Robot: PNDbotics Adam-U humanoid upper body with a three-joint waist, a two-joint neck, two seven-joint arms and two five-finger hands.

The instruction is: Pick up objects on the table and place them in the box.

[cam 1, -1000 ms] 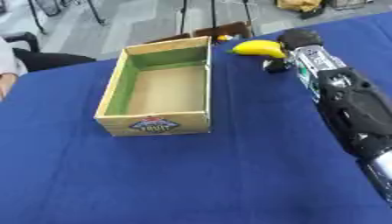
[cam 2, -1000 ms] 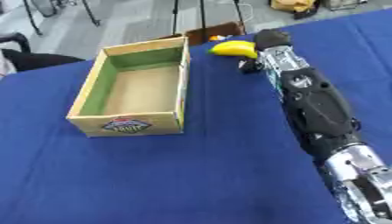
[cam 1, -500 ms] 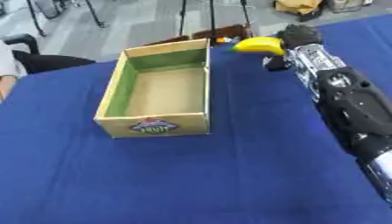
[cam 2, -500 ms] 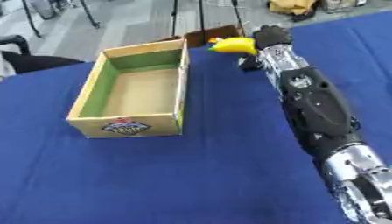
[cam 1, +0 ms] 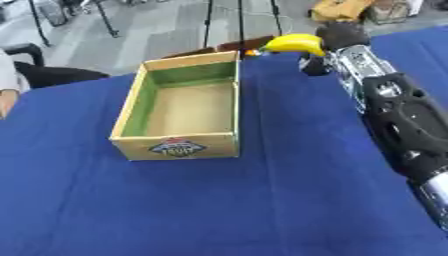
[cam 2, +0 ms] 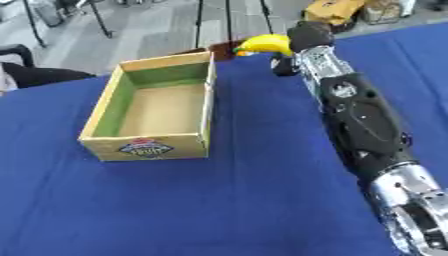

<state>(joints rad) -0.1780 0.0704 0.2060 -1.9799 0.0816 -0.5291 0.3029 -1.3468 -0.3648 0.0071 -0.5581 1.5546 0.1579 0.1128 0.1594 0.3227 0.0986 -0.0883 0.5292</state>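
One yellow banana (cam 1: 295,43) held in the right hand (cam 2: 308,37), fingers curled about its near end, up by the table's (cam 1: 219,210) far edge. Lifted since a second earlier: then already gripped in the hand, now only slightly higher and shifted a little toward the box's (cam 1: 184,107) far right corner. Judged as the carry stage, with the grasp made and the fruit off the cloth but not yet over the opening. Box sat open and bare inside, near the table's left half, its printed label facing the near edge, apparently unmoved across the interval. Something small and orange (cam 1: 253,52) glimpsed just beyond the banana at the far edge; too little shown to name. Right arm stretched long across the table's right side from the near right corner. No left hand seen in either view. Remaining, by this reading: a short sweep leftward over the box wall, then release inside.
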